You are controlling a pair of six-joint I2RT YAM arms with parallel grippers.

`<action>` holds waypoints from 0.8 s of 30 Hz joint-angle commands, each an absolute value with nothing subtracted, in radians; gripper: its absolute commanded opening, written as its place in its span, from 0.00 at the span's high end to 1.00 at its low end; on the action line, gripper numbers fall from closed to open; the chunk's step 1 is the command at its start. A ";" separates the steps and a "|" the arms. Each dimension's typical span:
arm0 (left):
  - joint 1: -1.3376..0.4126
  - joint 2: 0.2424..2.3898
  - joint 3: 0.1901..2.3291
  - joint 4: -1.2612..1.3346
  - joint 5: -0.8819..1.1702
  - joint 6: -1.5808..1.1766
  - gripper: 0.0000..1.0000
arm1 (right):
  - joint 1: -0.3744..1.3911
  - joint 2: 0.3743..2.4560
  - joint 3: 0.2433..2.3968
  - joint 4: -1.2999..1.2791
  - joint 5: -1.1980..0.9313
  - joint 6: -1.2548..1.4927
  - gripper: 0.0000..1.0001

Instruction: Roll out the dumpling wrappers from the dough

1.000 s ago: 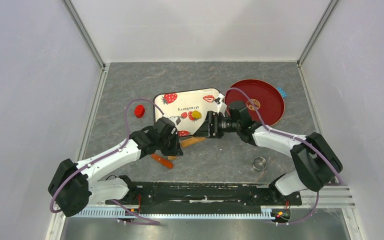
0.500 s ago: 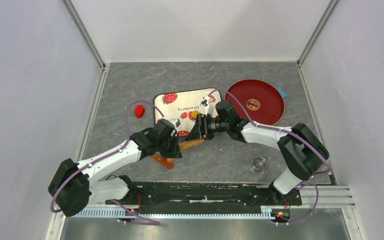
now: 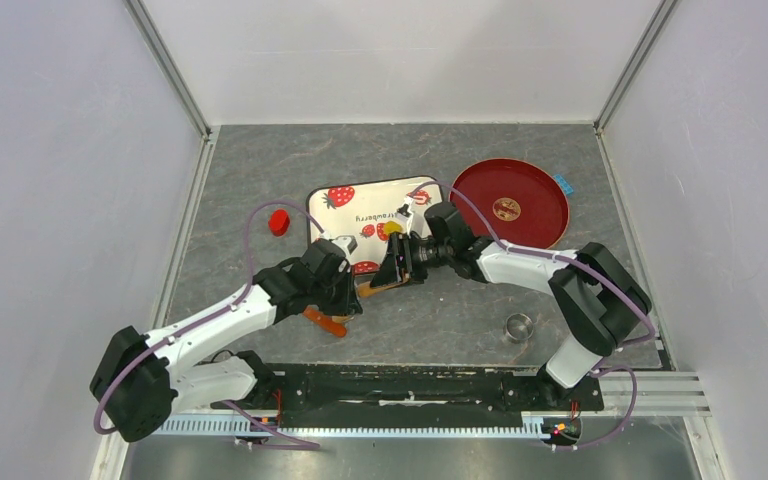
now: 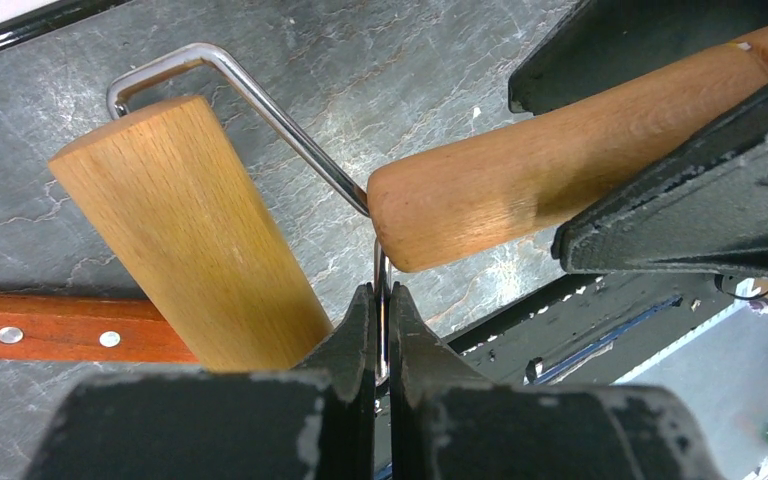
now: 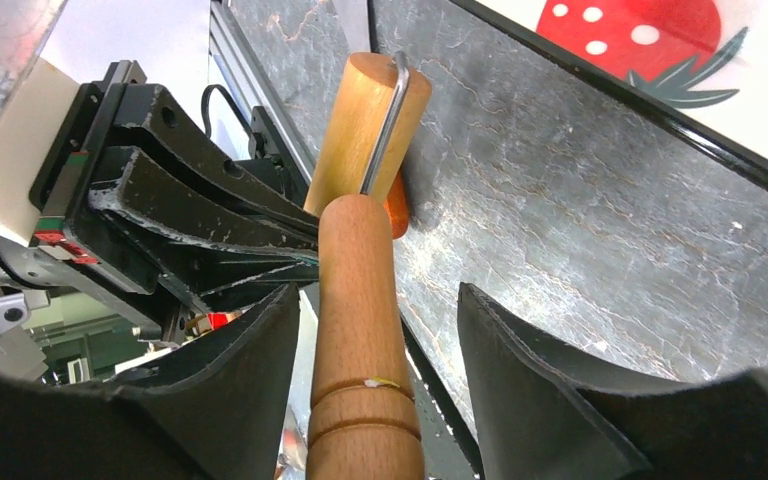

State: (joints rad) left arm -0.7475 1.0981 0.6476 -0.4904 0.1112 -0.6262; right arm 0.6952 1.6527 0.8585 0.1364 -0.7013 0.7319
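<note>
Right hand (image 5: 372, 300) has swung in from tray (image 3: 345, 215), jaws spread around roller handle (image 5: 360, 350), not gripping. Left hand (image 4: 380, 300) pinches wire frame (image 4: 280, 120). Dough (image 3: 392, 229) sits on tray, unrolled; handover looks likely.

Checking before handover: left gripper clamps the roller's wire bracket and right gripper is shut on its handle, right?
No. The left gripper clamps the wire bracket, but the right gripper is open: the right wrist view shows its jaws apart either side of the handle.
</note>
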 commanded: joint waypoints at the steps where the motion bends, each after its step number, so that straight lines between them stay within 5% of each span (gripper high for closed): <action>1: -0.744 1.079 0.651 -0.444 0.101 -0.597 0.98 | 0.706 1.658 0.899 0.172 -0.723 0.739 0.40; 13: -0.744 1.066 0.648 -0.445 0.100 -0.596 0.98 | 0.714 1.675 0.905 0.166 -0.735 0.751 0.56; 15: -0.744 1.067 0.647 -0.445 0.100 -0.596 0.98 | 0.715 1.671 0.907 0.167 -0.733 0.753 0.63; 19: -0.744 1.065 0.648 -0.445 0.102 -0.597 0.98 | 0.715 1.669 0.910 0.166 -0.733 0.755 0.92; 20: -0.744 1.066 0.649 -0.445 0.106 -0.598 0.96 | 0.714 1.669 0.910 0.167 -0.733 0.755 1.00; 24: -0.744 1.065 0.650 -0.420 0.153 -0.625 0.58 | 0.713 1.671 0.910 0.152 -0.725 0.744 1.00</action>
